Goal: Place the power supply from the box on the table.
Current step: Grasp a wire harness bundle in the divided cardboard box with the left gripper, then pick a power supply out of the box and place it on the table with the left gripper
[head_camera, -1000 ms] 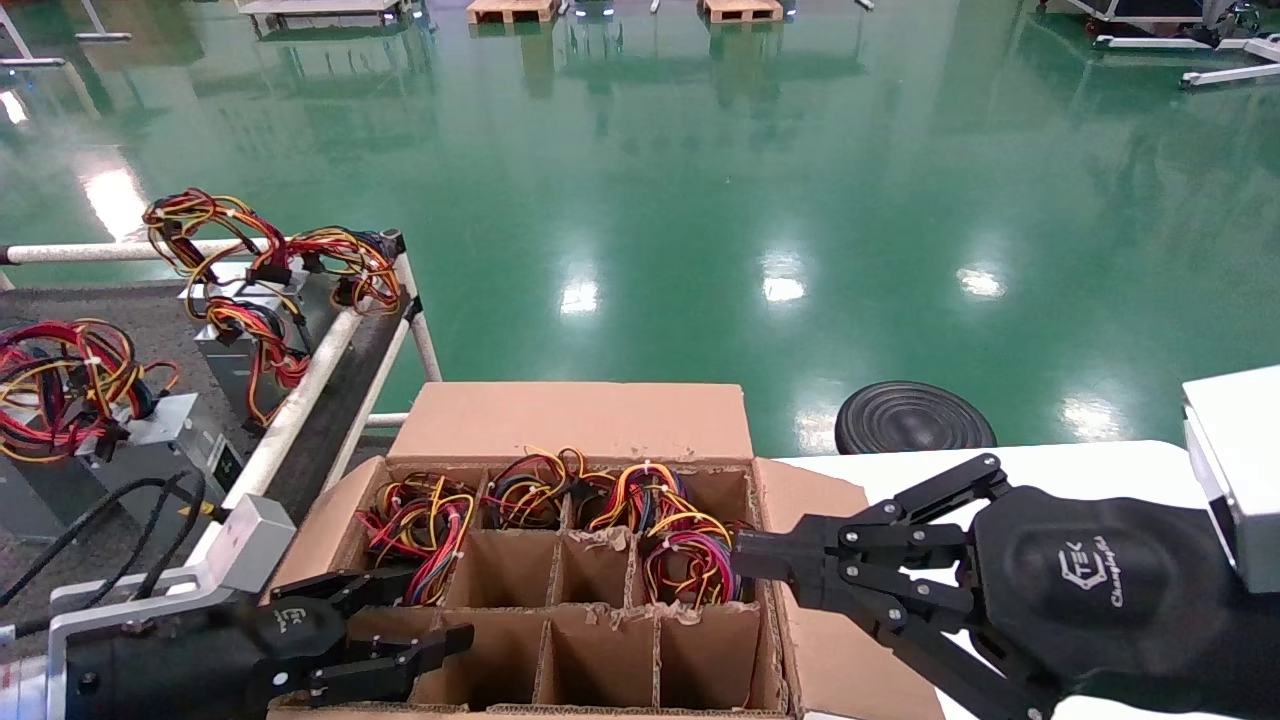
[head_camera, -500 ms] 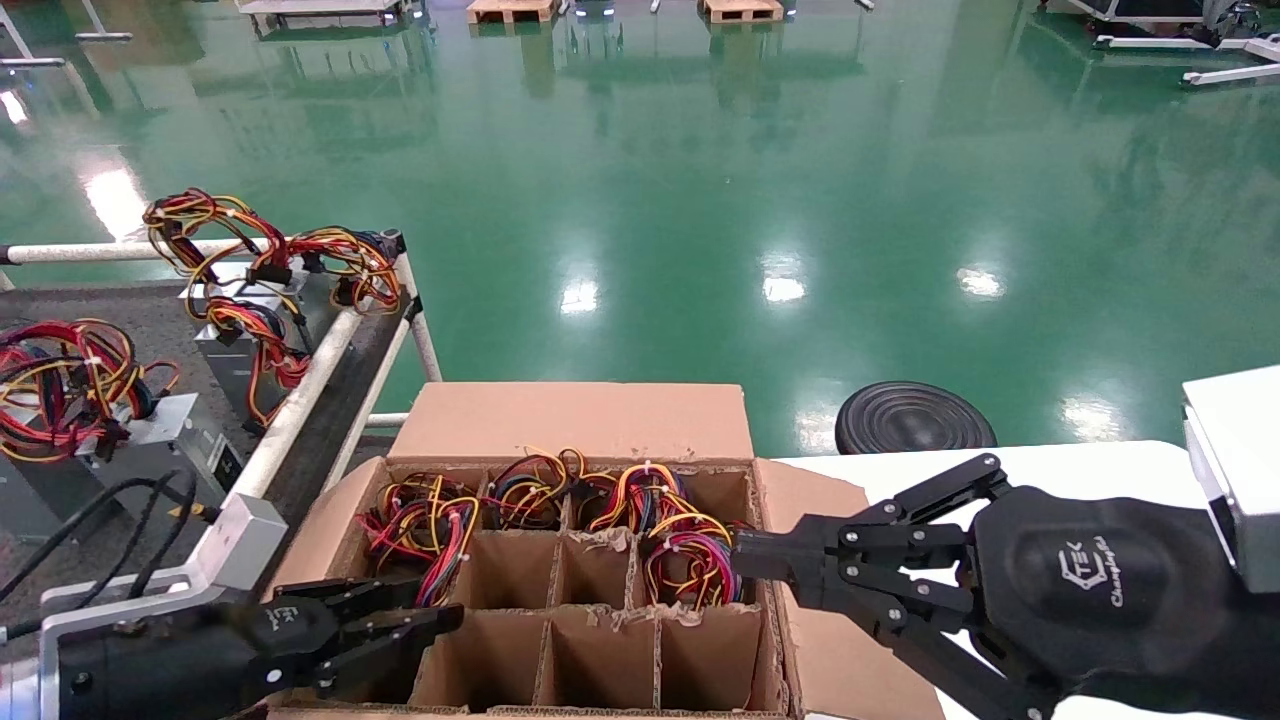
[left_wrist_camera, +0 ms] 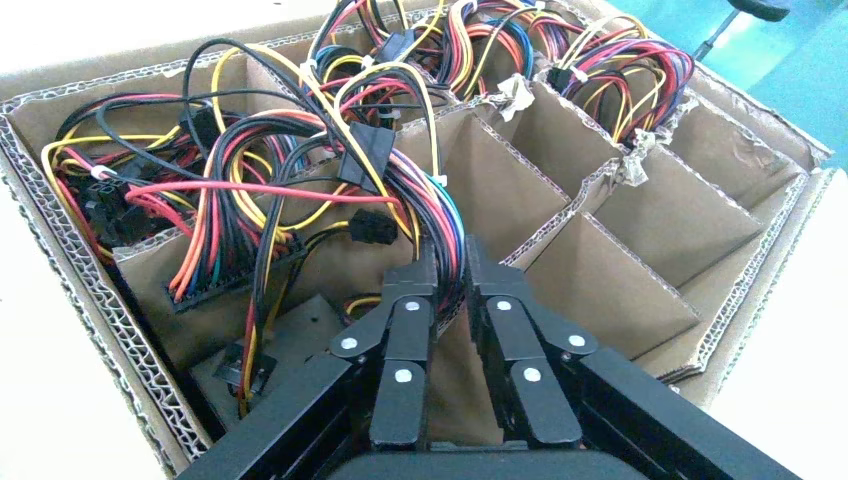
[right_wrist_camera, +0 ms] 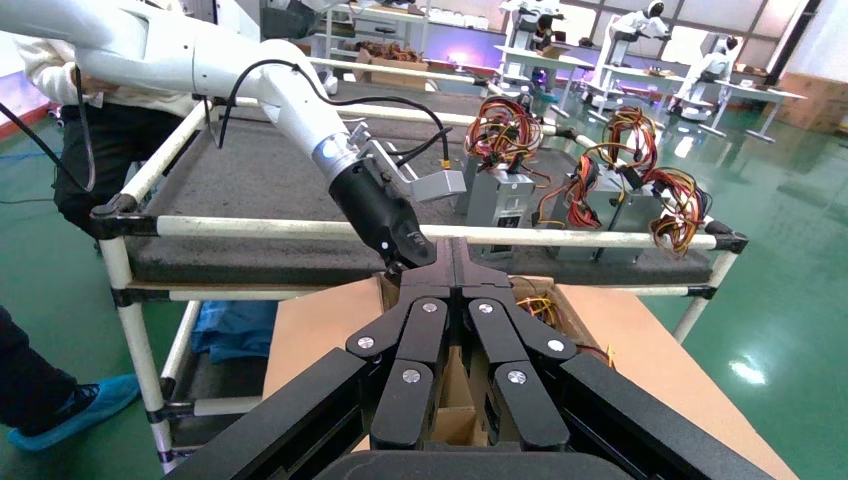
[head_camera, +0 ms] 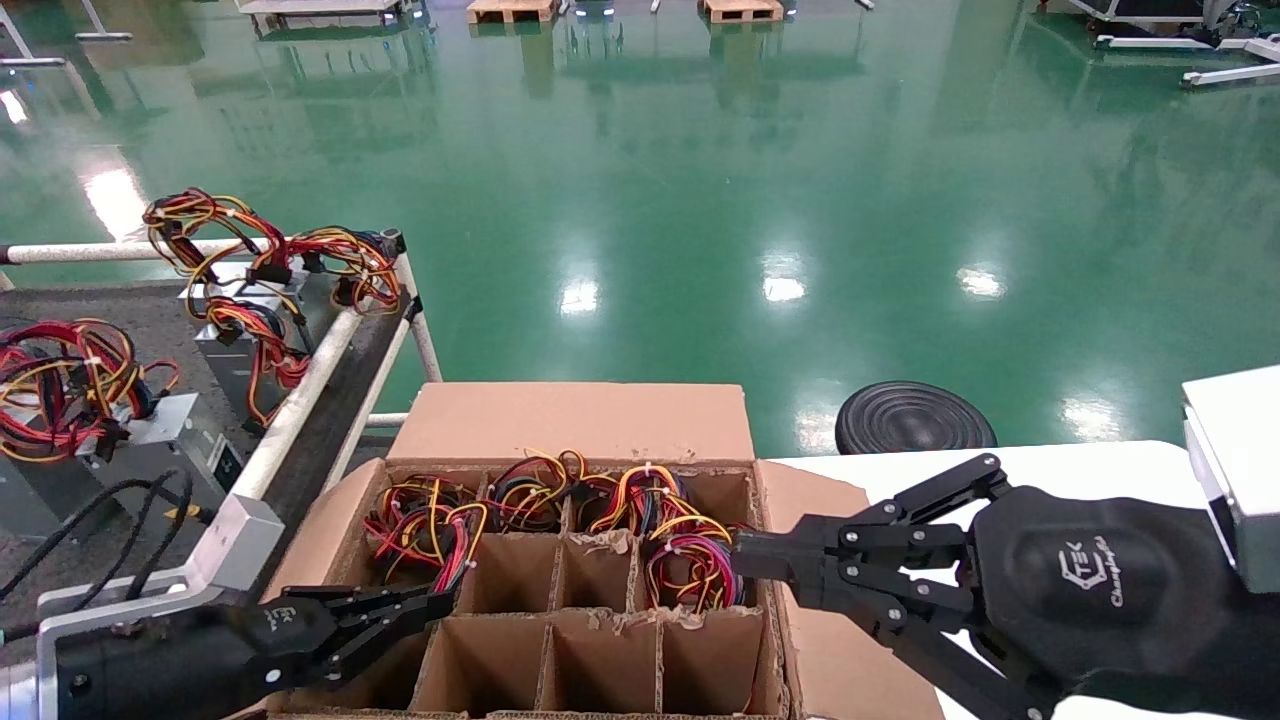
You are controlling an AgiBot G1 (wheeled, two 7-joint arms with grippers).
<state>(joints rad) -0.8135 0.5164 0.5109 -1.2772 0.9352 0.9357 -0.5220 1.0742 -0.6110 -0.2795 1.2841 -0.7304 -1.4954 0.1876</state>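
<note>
The box stands in front of me, its cardboard dividers forming square cells. In its left cell lies a power supply, showing a dark metal body under a tangle of red, yellow and black wires. My left gripper reaches into that cell and is shut on a thick strand of those wires. The left gripper pinches the strand between its tips. My right gripper hangs shut and empty over the box's right side; in its own view the right gripper shows its fingers pressed together. The table is at the left.
Several power supplies with wire bundles stand on the table behind its white rail. More wired units fill the box's far cells. A white tabletop and a black round stool are at the right.
My left gripper has slid forward into the box's left cell and gone from open to shut on the wire strand, which has shifted a little. The right arm has not moved.
</note>
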